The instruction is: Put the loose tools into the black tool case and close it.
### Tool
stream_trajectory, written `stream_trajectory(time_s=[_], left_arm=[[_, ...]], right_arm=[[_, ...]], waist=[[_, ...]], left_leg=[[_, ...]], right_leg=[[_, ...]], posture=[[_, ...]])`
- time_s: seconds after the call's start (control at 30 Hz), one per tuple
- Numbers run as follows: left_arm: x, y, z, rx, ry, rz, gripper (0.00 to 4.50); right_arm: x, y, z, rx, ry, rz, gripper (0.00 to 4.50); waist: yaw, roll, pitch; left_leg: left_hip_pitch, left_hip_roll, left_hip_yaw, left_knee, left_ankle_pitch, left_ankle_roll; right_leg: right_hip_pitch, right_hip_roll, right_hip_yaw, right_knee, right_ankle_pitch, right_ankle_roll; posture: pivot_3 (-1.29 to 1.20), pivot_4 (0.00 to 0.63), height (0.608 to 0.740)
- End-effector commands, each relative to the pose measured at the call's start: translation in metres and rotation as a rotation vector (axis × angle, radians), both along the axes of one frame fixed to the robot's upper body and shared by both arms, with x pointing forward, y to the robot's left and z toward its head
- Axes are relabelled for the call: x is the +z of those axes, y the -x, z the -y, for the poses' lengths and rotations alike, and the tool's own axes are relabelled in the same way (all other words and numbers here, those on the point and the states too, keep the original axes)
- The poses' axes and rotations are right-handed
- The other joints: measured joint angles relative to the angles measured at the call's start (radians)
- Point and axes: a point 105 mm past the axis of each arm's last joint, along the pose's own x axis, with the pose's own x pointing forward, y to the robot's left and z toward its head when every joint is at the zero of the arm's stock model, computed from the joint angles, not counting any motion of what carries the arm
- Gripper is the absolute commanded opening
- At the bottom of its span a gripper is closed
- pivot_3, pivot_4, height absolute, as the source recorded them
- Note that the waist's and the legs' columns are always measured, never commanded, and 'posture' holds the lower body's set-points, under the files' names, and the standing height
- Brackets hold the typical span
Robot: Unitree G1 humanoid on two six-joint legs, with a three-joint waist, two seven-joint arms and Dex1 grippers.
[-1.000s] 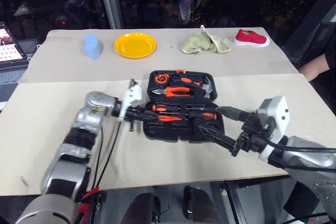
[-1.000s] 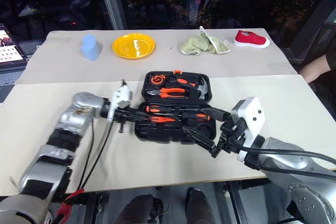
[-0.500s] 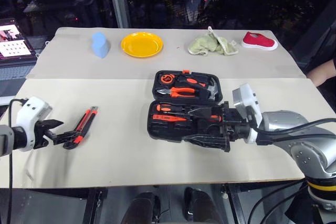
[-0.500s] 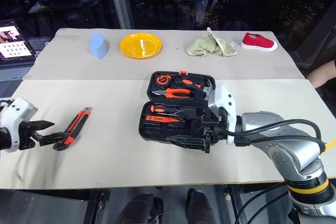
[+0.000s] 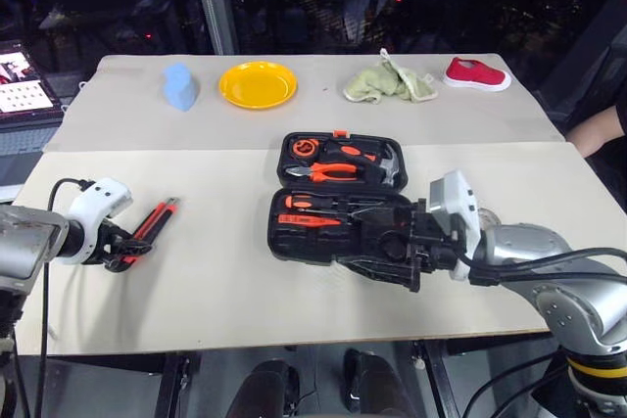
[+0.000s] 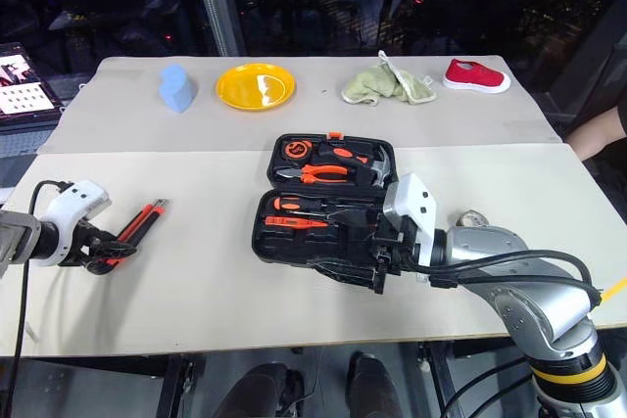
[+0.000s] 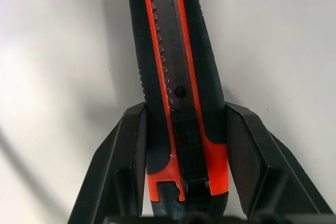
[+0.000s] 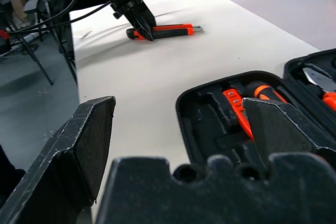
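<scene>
The orange-and-black utility knife [image 5: 157,219] lies flat on the table, far left of the case. My left gripper [image 5: 129,248] is at the knife's near end. In the left wrist view both black fingers [image 7: 131,156] are at the sides of the knife [image 7: 178,77], and the gripper is closing on it. The black tool case [image 5: 276,234] lies open mid-table. Two screwdrivers with black-orange handles [image 5: 312,212] sit in its front half. Pliers and a hammer are in its lid. My right gripper [image 5: 359,243] hovers open over the case's front right part, holding nothing.
On the far table stand a blue object [image 5: 179,85], a yellow plate [image 5: 258,83], a green cloth [image 5: 387,83] and a red shoe [image 5: 477,73]. A screen [image 5: 20,80] sits at the left edge. A person's arm [image 5: 598,129] shows at the right edge.
My left arm swung from beside the case out to the knife, and its open fingers are closing around the knife's near end. My right gripper moved in over the case's front.
</scene>
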Motion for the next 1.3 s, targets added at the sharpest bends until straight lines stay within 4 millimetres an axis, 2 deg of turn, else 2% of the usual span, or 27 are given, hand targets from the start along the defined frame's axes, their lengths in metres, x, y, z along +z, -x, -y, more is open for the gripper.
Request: stream_trajectory(time_s=[0.03,0.1,0.17,0.23,0.37,0.43,0.57,0.67,0.73,0.93,1.13,1.3], left_arm=[[0.043,-0.025,0.044,-0.244,0.111,0.235,1.66],[0.06,-0.035,0.063,-0.313,0.174,0.329,1.66],[0.076,-0.039,0.102,-0.5,0.231,0.353,1.66],[0.077,-0.035,0.133,-0.681,0.203,0.299,1.66],[0.065,-0.024,0.171,-0.977,0.065,0.206,1.66],[0.059,-0.018,0.184,-1.113,-0.002,0.153,1.66],[0.053,-0.014,0.199,-1.286,-0.141,0.087,1.66],[0.05,-0.012,0.207,-1.352,-0.185,0.061,1.66],[0.048,-0.013,0.214,-1.373,-0.2,0.058,1.66],[0.041,-0.017,0.241,-1.367,-0.175,0.044,1.66],[0.033,-0.019,0.249,-1.337,-0.183,0.002,1.66],[0.025,-0.02,0.244,-1.311,-0.212,-0.032,1.66]], right_arm=[[0.012,0.003,0.004,-0.027,0.001,0.071,4.5],[0.012,0.003,0.006,-0.04,-0.003,0.068,4.5],[0.011,0.007,0.01,-0.069,-0.007,0.06,4.5],[0.009,0.009,0.014,-0.096,-0.003,0.055,4.5],[0.002,0.011,0.024,-0.155,0.032,0.044,4.5],[0.0,0.011,0.03,-0.189,0.039,0.04,4.5],[-0.003,0.012,0.041,-0.263,0.05,0.034,4.5],[-0.005,0.015,0.043,-0.295,0.043,0.028,4.5],[-0.006,0.018,0.044,-0.312,0.036,0.027,4.5],[-0.007,0.025,0.043,-0.369,-0.005,0.022,4.5],[-0.009,0.026,0.042,-0.398,-0.028,0.019,4.5],[-0.01,0.025,0.04,-0.405,-0.039,0.019,4.5]], waist=[[0.008,-0.002,0.0],[0.009,-0.003,0.0],[0.01,-0.003,0.0],[0.011,-0.003,0.0],[0.007,-0.003,0.0],[0.001,-0.003,0.0],[-0.009,-0.004,0.001],[-0.01,-0.004,0.001],[-0.011,-0.004,0.001],[-0.005,-0.004,0.001],[-0.009,-0.004,0.001],[-0.011,-0.004,0.001]], left_leg=[[-0.003,0.0,-0.001,0.002,0.0,0.0],[-0.007,0.0,-0.001,0.003,0.0,0.001],[-0.009,-0.001,-0.001,0.003,-0.001,0.002],[-0.012,-0.002,-0.003,0.004,-0.001,0.003],[-0.011,-0.004,-0.002,0.004,-0.001,0.004],[-0.011,-0.004,-0.001,0.004,-0.001,0.005],[-0.011,-0.002,0.0,0.007,-0.002,0.007],[-0.011,-0.001,-0.001,0.009,-0.005,0.012],[-0.011,0.0,-0.001,0.013,-0.009,0.018],[-0.012,0.0,-0.001,0.018,-0.009,0.02],[-0.012,-0.001,-0.001,0.019,-0.008,0.018],[-0.012,-0.001,-0.001,0.019,-0.009,0.02]], right_leg=[[-0.002,0.0,-0.001,0.0,0.0,0.0],[-0.003,-0.001,-0.003,-0.002,0.001,0.0],[-0.004,-0.001,-0.004,-0.002,0.001,0.001],[-0.004,0.002,-0.01,-0.002,0.001,0.001],[-0.002,0.003,-0.011,-0.003,0.001,0.001],[-0.002,0.003,-0.011,-0.003,0.001,0.001],[-0.002,0.004,-0.01,-0.003,0.001,0.001],[-0.002,0.003,-0.01,-0.003,0.001,0.001],[-0.001,0.003,-0.009,-0.002,0.001,0.001],[0.001,0.003,-0.009,-0.002,0.001,0.005],[0.001,0.004,-0.009,-0.002,0.001,0.005],[0.0,0.003,-0.008,-0.002,0.001,0.005]], posture=[[0.0,0.15,0.74],[0.0,0.15,0.74],[0.0,0.15,0.74],[0.0,0.15,0.74],[0.0,0.15,0.74],[0.0,0.15,0.74],[0.0,0.15,0.74],[0.0,0.15,0.74],[0.0,0.15,0.74],[0.0,0.15,0.74],[0.0,0.15,0.74],[0.0,0.15,0.74]])
